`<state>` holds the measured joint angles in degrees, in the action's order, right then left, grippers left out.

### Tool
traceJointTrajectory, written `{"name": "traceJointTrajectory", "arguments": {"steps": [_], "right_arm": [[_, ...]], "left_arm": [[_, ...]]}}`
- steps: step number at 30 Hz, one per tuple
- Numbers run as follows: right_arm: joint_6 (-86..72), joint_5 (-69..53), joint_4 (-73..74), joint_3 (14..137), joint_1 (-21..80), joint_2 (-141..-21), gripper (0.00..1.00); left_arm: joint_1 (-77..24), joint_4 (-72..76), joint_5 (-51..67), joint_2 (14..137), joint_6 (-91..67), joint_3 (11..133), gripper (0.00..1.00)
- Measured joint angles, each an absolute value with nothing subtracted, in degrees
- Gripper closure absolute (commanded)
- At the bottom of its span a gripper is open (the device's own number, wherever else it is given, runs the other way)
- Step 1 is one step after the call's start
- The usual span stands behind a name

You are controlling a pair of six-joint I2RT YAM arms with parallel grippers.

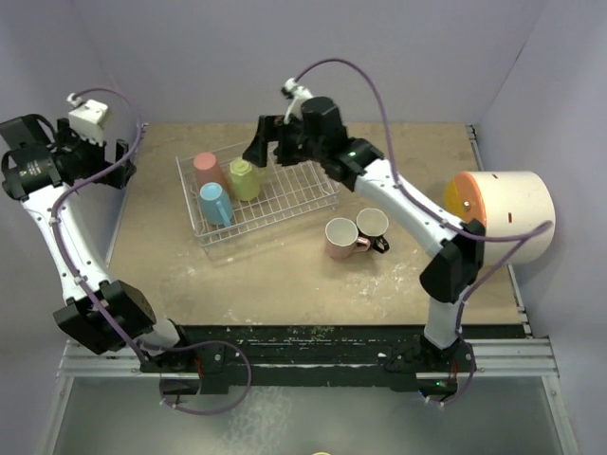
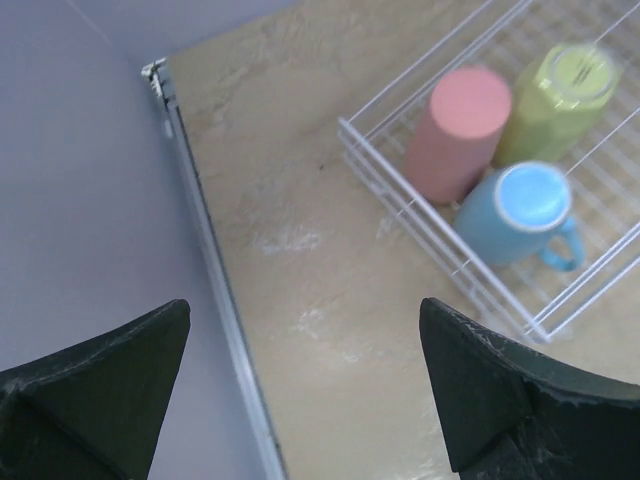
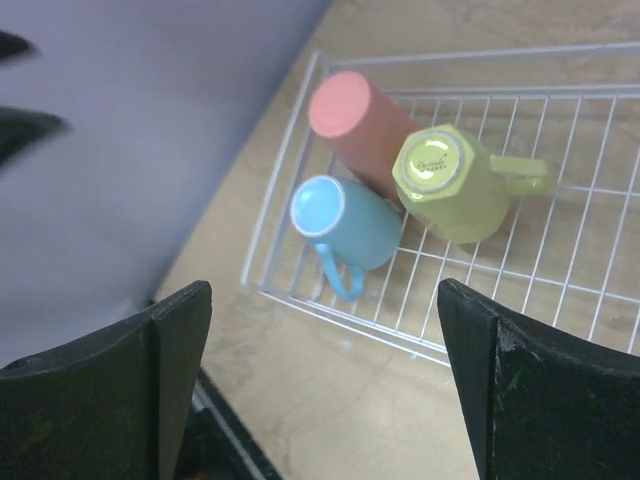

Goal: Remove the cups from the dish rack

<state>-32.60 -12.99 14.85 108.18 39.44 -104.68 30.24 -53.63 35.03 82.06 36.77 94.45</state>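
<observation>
While both my jaws are hanging wide apart, the right above the dish rack (image 1: pixel 296 195), three cups (image 3: pixel 345 225) are crowding its left end upside down, touching; closing on one, I am risking toppling its neighbour or snagging wire.

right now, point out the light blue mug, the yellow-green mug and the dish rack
light blue mug (image 3: pixel 357 230), right wrist view, side wall
yellow-green mug (image 3: pixel 438 165), right wrist view, upturned base
dish rack (image 1: pixel 286 196), top external view, bare wire floor
</observation>
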Motion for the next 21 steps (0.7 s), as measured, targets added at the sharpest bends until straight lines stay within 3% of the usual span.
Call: {"name": "traceJointTrajectory", "arguments": {"steps": [10, 21], "right_arm": [[-23.0, 7.7, 25.1, 118.2, 55.2, -125.6, 0.11], [-17.2, 18.2, 28.1, 126.8, 56.9, -134.7, 0.20]], "left_arm": [[33.6, -42.3, 50.0, 71.3, 20.1, 85.8, 0.00], [33.6, -42.5, 50.6, 78.0, 18.8, 86.3, 0.01]]}}
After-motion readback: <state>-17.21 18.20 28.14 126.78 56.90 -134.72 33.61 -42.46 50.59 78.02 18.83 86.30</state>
